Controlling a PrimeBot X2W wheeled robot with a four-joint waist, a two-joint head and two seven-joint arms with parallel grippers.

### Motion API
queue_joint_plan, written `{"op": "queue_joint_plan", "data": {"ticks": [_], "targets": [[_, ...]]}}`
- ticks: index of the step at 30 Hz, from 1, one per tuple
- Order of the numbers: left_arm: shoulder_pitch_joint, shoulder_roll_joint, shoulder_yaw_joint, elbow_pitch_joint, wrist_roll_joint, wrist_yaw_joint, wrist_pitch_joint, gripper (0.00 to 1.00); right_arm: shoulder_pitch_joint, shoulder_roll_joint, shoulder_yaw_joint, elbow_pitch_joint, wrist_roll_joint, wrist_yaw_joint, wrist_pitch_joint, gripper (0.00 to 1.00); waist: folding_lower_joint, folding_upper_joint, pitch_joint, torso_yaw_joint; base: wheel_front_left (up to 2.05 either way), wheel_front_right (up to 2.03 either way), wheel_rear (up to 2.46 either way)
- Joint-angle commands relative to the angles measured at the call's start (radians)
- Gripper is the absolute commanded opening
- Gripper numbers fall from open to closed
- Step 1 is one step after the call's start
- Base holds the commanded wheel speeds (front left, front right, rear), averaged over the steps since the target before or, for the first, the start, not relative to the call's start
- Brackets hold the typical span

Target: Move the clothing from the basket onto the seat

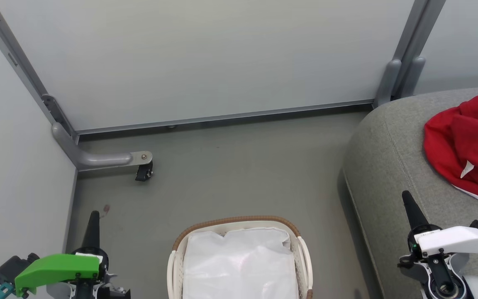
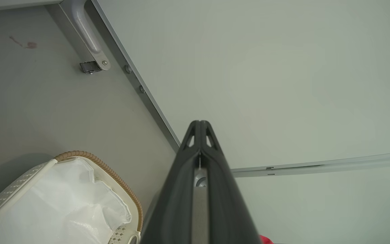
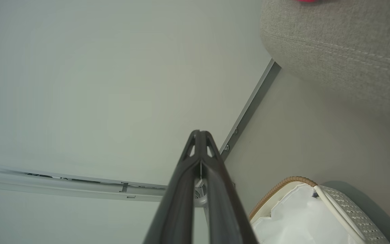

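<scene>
Pale grey wall panels (image 1: 206, 58) stood across the back and along the left, framed in grey metal, and a dull grey floor (image 1: 230, 174) spread out below them. The seat (image 1: 388, 174) came in from the right, a big grey woven cushion with a rounded corner and a stitched seam; the right wrist view showed its corner from low down (image 3: 344, 51). The clothing (image 1: 463, 145) lay bunched on top of the seat at the right edge of the head view, cut off by the frame: red folds, a small white tag and a white-trimmed hem at the near side.

The basket (image 1: 239, 220) sat on the floor at the bottom middle, well apart from the clothing and just left of the seat, with its brown woven rim toward the wall. Its white cloth lining (image 1: 239, 265) lay crumpled inside.

The left gripper (image 1: 93, 216) rose at the lower left over the floor, and the right gripper (image 1: 407, 197) at the lower right over the seat's near edge. In both wrist views the two dark fingers met at the tips with nothing held between them.

A small black caster (image 1: 143, 170) stood under a grey frame foot near the left wall.
</scene>
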Motion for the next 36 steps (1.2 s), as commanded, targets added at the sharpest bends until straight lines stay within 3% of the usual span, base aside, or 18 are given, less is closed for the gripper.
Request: {"op": "queue_joint_plan", "data": {"ticks": [1, 36], "targets": [[-0.025, 0.005, 0.007, -0.012, -0.024, -0.007, 0.007, 0.00, 0.004, -0.007, -0.005, -0.014, 0.028, -0.001, 0.008, 0.00, 0.0000, 0.0000, 0.000, -0.001, 0.00, 0.00, 0.00], [-0.039, 0.006, 0.047, -0.049, -0.267, -0.023, 0.079, 0.00, 0.016, -0.008, -0.023, -0.053, 0.310, -0.001, 0.079, 0.00, 0.0000, 0.0000, -0.007, -0.015, 0.00, 0.00, 0.00]]}}
